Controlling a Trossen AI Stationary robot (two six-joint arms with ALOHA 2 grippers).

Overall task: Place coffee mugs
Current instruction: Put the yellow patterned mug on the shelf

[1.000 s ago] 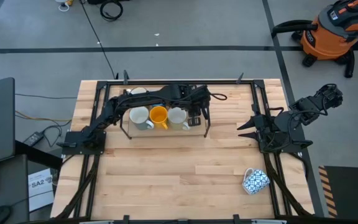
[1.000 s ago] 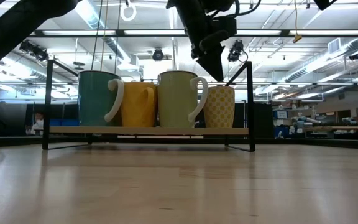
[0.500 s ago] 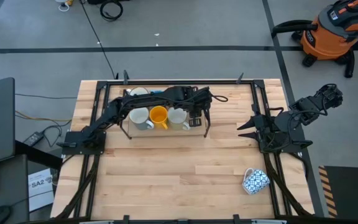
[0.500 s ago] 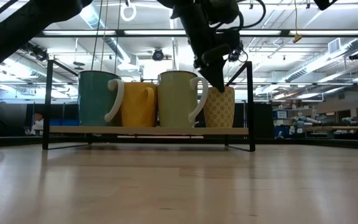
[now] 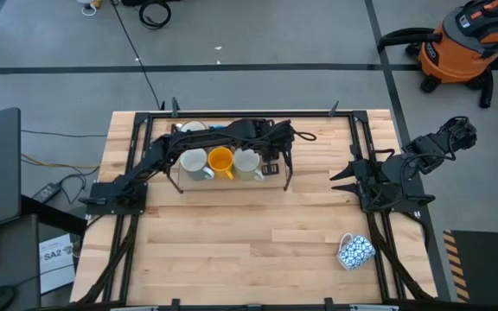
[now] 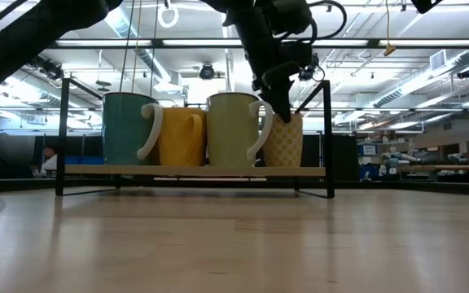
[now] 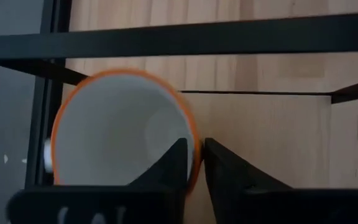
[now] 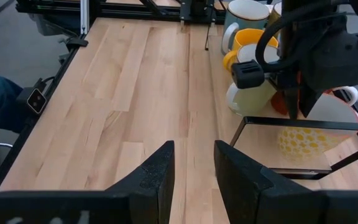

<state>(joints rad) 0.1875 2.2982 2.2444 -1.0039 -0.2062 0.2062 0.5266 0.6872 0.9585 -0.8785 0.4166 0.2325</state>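
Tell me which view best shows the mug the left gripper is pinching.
The left wrist view: the left gripper has one finger inside and one outside the orange-rimmed mug. The low view shows its yellow patterned side under the arm. The right wrist view shows that pattern partly hidden. The high view hides it under the arm.

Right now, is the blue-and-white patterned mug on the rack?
No, the blue-and-white patterned mug lies on the table near the right arm's base, apart from the rack.

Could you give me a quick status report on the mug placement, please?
Left gripper shut on the patterned mug rim, at the rack. Right gripper open, parked at table's right edge. Blue-and-white mug waits on the table. Nothing in the way.
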